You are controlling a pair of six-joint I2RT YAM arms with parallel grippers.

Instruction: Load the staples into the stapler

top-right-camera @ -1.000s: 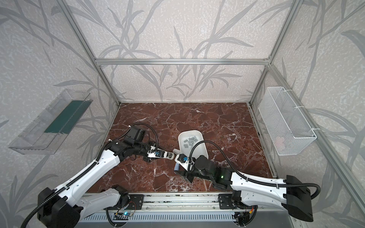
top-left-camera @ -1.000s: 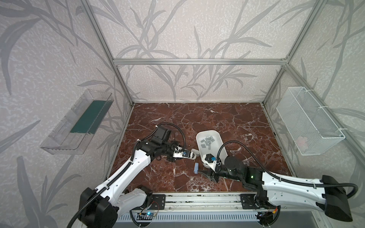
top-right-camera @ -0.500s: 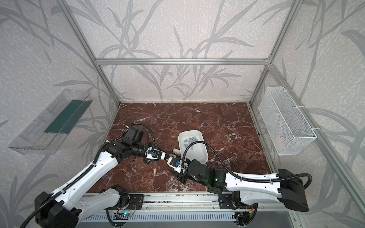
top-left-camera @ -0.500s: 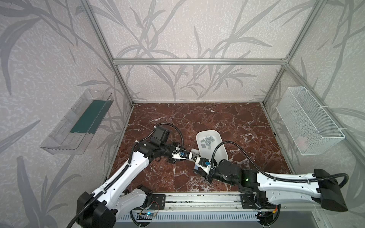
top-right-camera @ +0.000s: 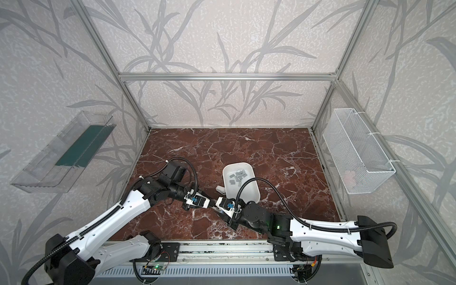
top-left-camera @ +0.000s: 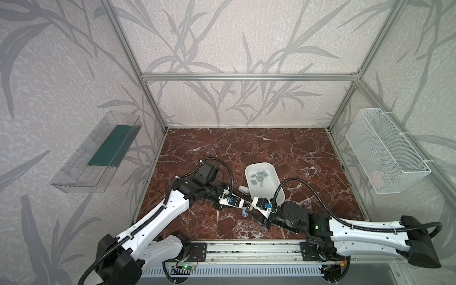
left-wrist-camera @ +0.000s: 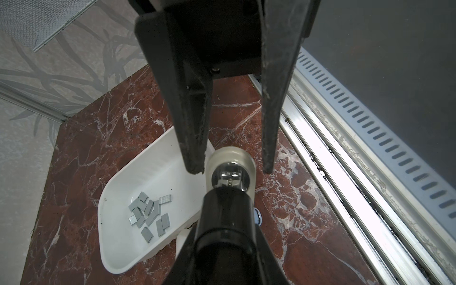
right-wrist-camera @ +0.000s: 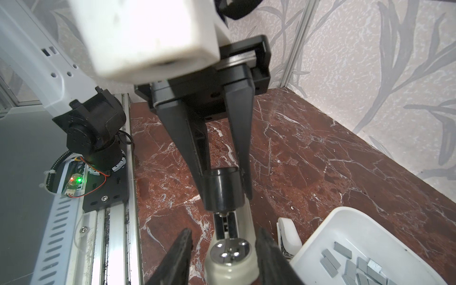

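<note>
Rail (top-left-camera: 246, 249) nearest me, no lettering I can read on it. Just past it, above the desk (top-left-camera: 271, 148), the stapler (right-wrist-camera: 230, 256) is bridged between both arms. My left end effector (right-wrist-camera: 223, 190) is pinching the stapler's black end. I judge that grip is there to keep the body steady with the metal channel facing up and reachable. My right end effector (left-wrist-camera: 231, 170) is spread, one finger on each side of the cream rounded end. One finger sits close against it and a sliver of gap shows at the other, so it is not clamped; probably lining up to take that end. A small blue-and-chrome bit (left-wrist-camera: 257, 217) lies on the desk underneath; can't tell what it is. Next out, a small white object (right-wrist-camera: 287, 229) rests just beside the white tray (top-left-camera: 271, 187). The staples (top-left-camera: 259, 175) lie loose in a heap in the tray, none picked, and the tray is parked within either arm's reach. Far sides: a wire basket (top-left-camera: 385, 158) hangs on one wall and a clear bin (top-left-camera: 98, 150) on the opposite wall, both well apart from the work. No brand, label or writing legible anywhere.
</note>
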